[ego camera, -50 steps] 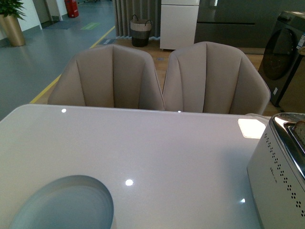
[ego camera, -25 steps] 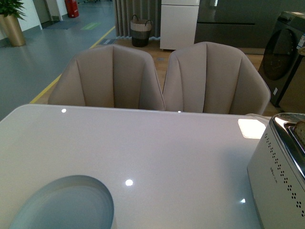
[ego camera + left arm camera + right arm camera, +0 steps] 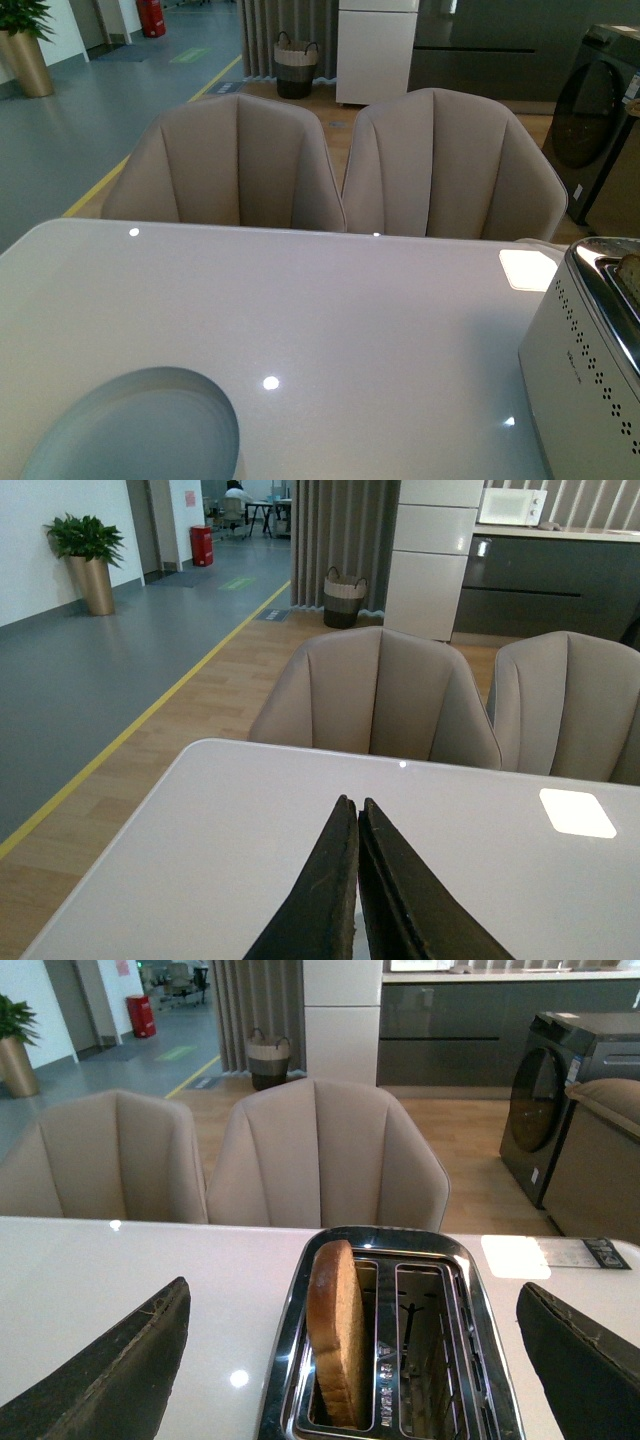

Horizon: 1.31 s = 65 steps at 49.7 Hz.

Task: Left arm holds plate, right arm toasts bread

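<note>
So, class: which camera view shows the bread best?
The right wrist view: the bread stands upright in one toaster slot. The front view catches only a sliver at its right edge; the left wrist view shows none.

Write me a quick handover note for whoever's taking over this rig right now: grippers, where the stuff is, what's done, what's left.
Left gripper: jaws shut, empty, above the table.
Right gripper: open wide, empty, straddling the toaster.
Bread: standing upright in one toaster slot, top sticking out; the other slot is empty.
Plate: bare, on the table's near left edge, not held.
Done: bread is in the toaster.
Left: whether it has toasted cannot be told; the plate is not yet picked up.
</note>
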Available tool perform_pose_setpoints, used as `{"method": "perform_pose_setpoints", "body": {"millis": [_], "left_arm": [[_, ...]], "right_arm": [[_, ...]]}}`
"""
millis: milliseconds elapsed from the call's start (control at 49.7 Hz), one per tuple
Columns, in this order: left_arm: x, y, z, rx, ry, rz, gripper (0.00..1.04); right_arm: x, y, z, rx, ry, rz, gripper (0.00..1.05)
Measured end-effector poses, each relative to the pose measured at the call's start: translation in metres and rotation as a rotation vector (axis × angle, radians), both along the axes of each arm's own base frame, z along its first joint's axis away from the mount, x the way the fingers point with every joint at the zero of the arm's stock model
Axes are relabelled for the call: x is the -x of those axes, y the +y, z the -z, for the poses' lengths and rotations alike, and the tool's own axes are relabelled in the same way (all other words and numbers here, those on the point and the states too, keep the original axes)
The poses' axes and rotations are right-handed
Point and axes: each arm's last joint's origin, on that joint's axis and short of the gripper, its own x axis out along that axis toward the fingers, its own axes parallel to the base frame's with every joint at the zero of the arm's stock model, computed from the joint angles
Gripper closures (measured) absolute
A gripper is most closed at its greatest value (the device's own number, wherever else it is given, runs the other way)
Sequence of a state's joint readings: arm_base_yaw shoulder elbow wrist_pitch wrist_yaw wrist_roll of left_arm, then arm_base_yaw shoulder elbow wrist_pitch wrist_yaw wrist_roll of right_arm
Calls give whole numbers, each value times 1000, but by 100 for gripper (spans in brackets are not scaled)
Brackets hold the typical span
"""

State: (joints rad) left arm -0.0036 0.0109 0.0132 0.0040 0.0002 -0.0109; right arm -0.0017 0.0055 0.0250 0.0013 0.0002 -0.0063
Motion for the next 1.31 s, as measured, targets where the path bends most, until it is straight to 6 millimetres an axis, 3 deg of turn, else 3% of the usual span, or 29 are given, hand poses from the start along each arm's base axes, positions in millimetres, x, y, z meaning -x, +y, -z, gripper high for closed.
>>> {"method": "perform_pose_setpoints", "body": {"millis": [282, 403, 483, 805, 1308], "left_arm": [[0, 0, 0, 0, -2, 0, 100], [0, 0, 0, 0, -2, 0, 81], [0, 0, 0, 0, -2, 0, 59], [0, 0, 0, 0, -2, 0, 6], [0, 0, 0, -2, -2, 0, 7]], "right_arm": [[0, 0, 0, 0, 0, 0, 9], [0, 0, 0, 0, 0, 0, 9], [0, 0, 0, 0, 0, 0, 9], [0, 0, 0, 0, 0, 0, 9], [0, 0, 0, 0, 0, 0, 9]]}}
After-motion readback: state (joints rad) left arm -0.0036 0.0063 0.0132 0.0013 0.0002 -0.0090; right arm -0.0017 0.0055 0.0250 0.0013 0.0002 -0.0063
